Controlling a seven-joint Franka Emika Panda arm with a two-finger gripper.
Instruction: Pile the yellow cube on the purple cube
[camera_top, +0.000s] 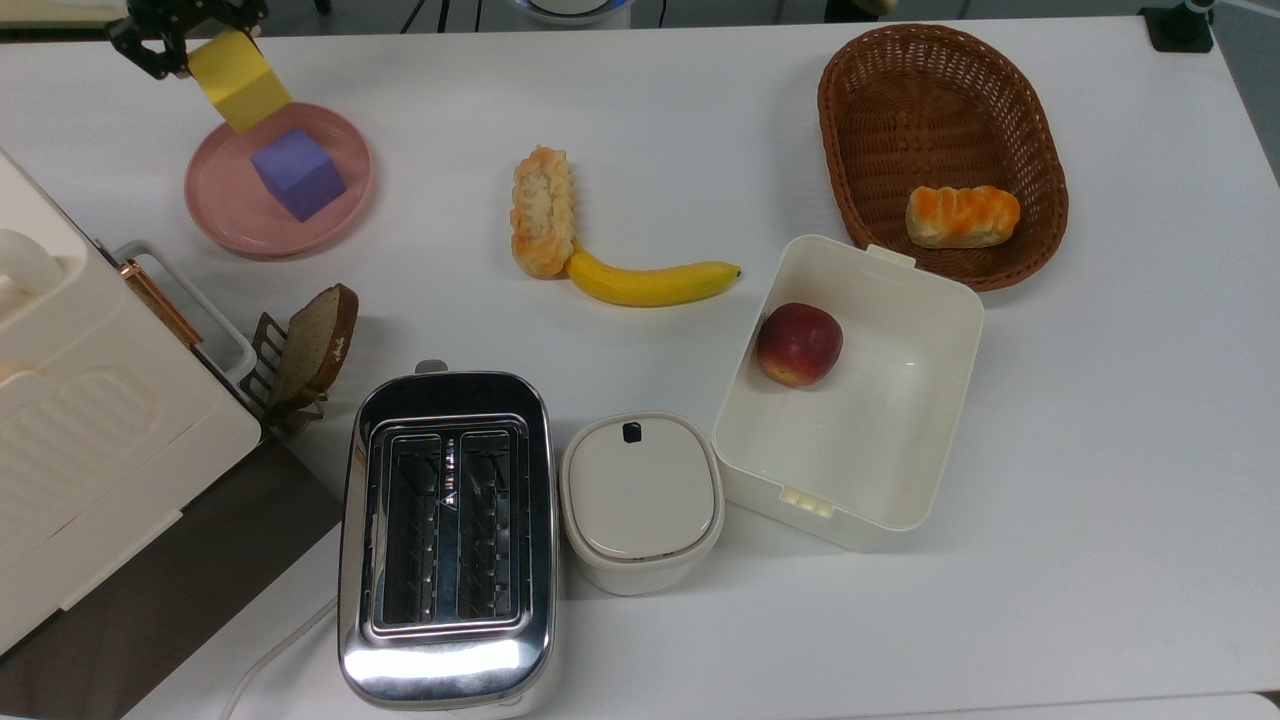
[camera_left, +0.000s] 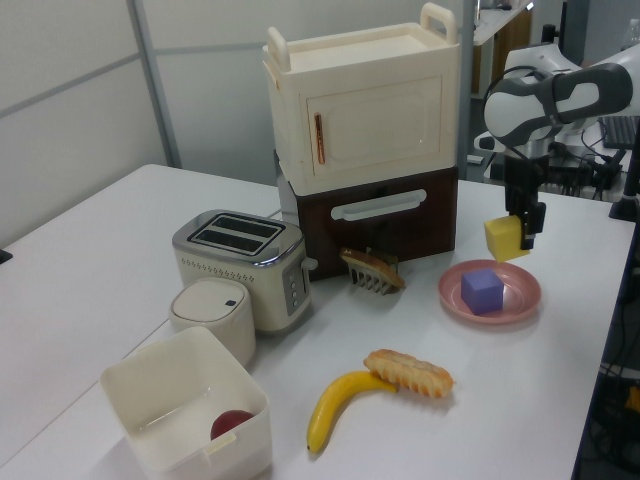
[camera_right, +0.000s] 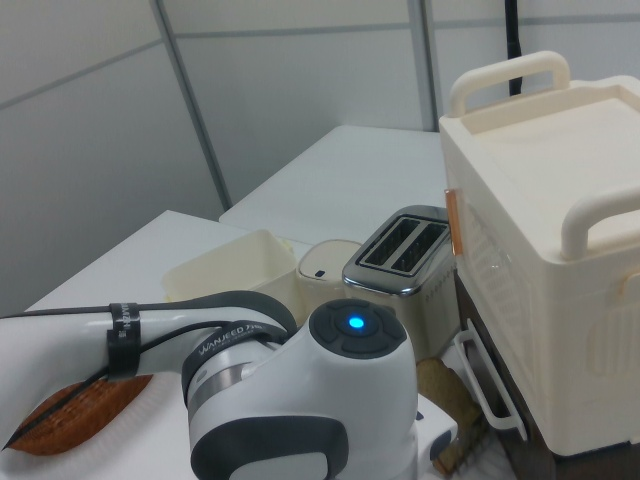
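Now the white tabletop (camera_top: 1100, 450) spreads across the whole top view, and the cream cabinet (camera_left: 362, 105) on its dark base stands tall at the upper middle of the left view. The arm's white body (camera_right: 310, 410) with its blue light sits at the bottom of the right view. Down at the lower left of the top view sits the chrome toaster (camera_top: 447, 535), the lidded white pot (camera_top: 641, 497) right beside it, then the open white box (camera_top: 880, 440) with a red apple (camera_top: 798, 343) inside. At upper right, the wicker basket (camera_top: 900, 90) holds a bun (camera_top: 962, 215). Mid-frame, a banana (camera_top: 650, 283) touches a pastry (camera_top: 542, 210).

Over at upper left of the top view, the pink plate (camera_top: 225, 215) carries the purple cube (camera_top: 297, 172), resting flat. And up in the air, the pincer (camera_left: 522, 222) is pinching the yellow cube (camera_left: 504, 239); in the left view it hangs clear above the plate's far edge, up and to the right of the purple cube, not touching it.
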